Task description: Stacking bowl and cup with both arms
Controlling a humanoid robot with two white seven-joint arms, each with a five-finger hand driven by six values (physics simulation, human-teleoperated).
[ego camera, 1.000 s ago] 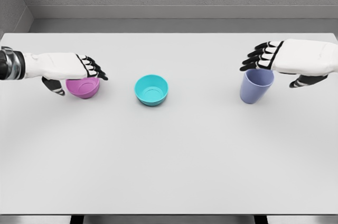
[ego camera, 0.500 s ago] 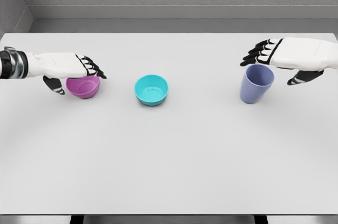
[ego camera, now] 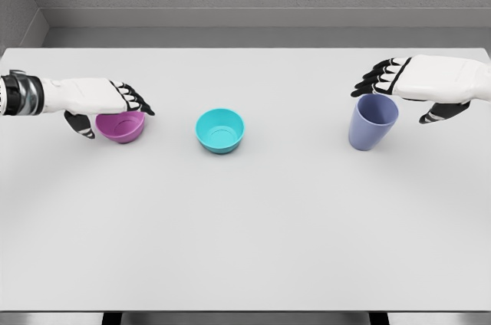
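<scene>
A purple bowl (ego camera: 123, 128) sits at the left of the white table (ego camera: 245, 233). My left hand (ego camera: 113, 114) hovers over its rim, fingers stretched across the top and thumb down at the bowl's left side, holding nothing. A teal bowl (ego camera: 220, 130) stands alone at the middle. At the right a blue-violet cup (ego camera: 370, 132) stands upright. My right hand (ego camera: 395, 101) is just above its mouth, fingers spread toward the left and thumb out to the right, not gripping it.
The table's far edge meets a grey wall ledge (ego camera: 245, 37). The front edge of the table (ego camera: 245, 310) runs along the bottom of the view.
My right hand has lifted slightly above the cup's rim. The left hand has barely shifted over the purple bowl. Bowls and cup have stayed put.
</scene>
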